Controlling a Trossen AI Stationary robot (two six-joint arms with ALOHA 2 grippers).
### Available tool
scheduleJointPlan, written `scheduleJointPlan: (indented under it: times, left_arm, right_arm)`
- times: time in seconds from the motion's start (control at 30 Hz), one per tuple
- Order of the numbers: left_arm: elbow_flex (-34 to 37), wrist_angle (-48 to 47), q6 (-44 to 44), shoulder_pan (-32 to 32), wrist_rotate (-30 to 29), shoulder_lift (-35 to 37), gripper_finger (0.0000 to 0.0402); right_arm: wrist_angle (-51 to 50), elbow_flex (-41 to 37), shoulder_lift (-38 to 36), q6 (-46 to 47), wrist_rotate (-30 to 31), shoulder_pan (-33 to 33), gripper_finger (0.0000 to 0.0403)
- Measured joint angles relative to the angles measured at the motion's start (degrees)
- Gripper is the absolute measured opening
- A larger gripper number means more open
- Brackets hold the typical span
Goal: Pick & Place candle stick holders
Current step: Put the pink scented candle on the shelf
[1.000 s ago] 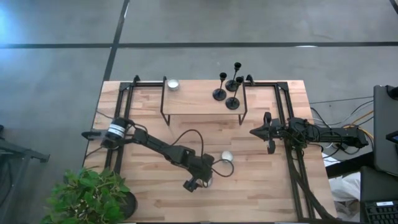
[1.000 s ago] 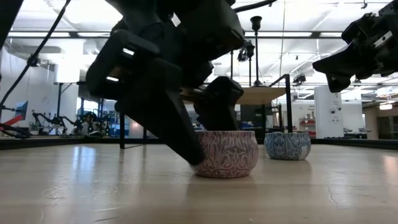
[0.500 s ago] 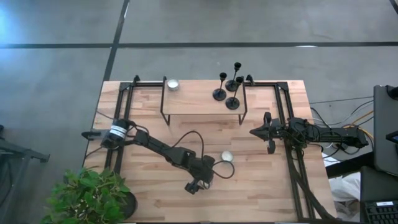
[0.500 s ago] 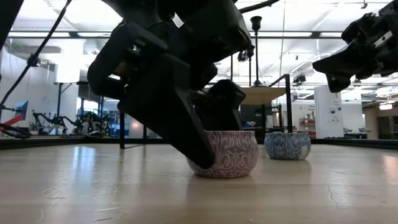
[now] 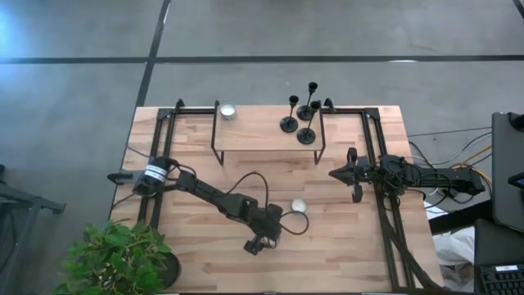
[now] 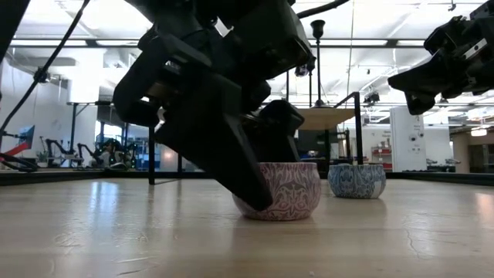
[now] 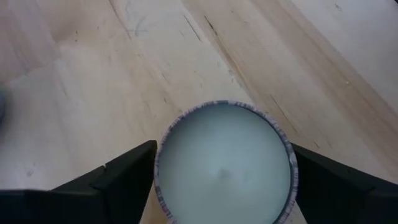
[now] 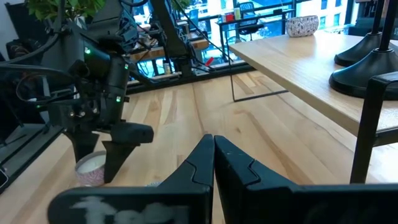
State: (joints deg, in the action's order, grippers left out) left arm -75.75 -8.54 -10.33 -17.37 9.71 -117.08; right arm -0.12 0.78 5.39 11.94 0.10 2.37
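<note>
Three black candlestick holders (image 5: 289, 123) (image 5: 308, 109) (image 5: 306, 135) stand on their round bases on a raised wooden shelf (image 5: 254, 135) at the far side. No gripper touches them. My left gripper (image 5: 266, 238) is down near the table's front, with a finger on each side of a pink patterned candle jar (image 7: 224, 171), which stands on the table (image 6: 282, 191). My right gripper (image 5: 342, 174) is shut and empty, hovering right of centre; it also shows in the right wrist view (image 8: 213, 146). My left gripper has the pink jar's round wall between its two fingers, one finger (image 7: 134, 171) on one side and the other (image 7: 317, 171) opposite, at the rim (image 7: 157, 163). The fingers come down slanting from above. The jar stands upright with its bottom on the table.
A blue patterned candle jar (image 6: 356, 181) stands on the table just beyond the pink one (image 5: 299, 206). A white jar (image 5: 227, 111) sits on the shelf's left end. Black frame rails (image 5: 381, 205) run along both sides. A potted plant (image 5: 115, 258) stands at the near left corner.
My left gripper has edged a little toward the table's right edge. In the low view its near finger has moved across the front of the pink jar. The jar stays on the table.
</note>
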Motion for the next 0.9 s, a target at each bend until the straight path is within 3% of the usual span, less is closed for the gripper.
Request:
scheduleJointPlan:
  times: [0.17, 0.5, 0.9]
  left_arm:
    - [0.0, 0.0, 0.1, 0.0, -0.7, 0.0, 0.0303]
    - [-0.4, -1.0, 0.1, 0.1, -1.7, 0.0, 0.0305]
    - [-7.6, -11.8, -0.1, 2.7, -1.4, 0.8, 0.0305]
  right_arm:
    - [0.0, 0.0, 0.0, 0.0, 0.0, 0.0, 0.0009]
    - [0.0, 0.0, 0.0, 0.0, 0.0, 0.0, 0.0009]
    - [0.0, 0.0, 0.0, 0.0, 0.0, 0.0, 0.0009]
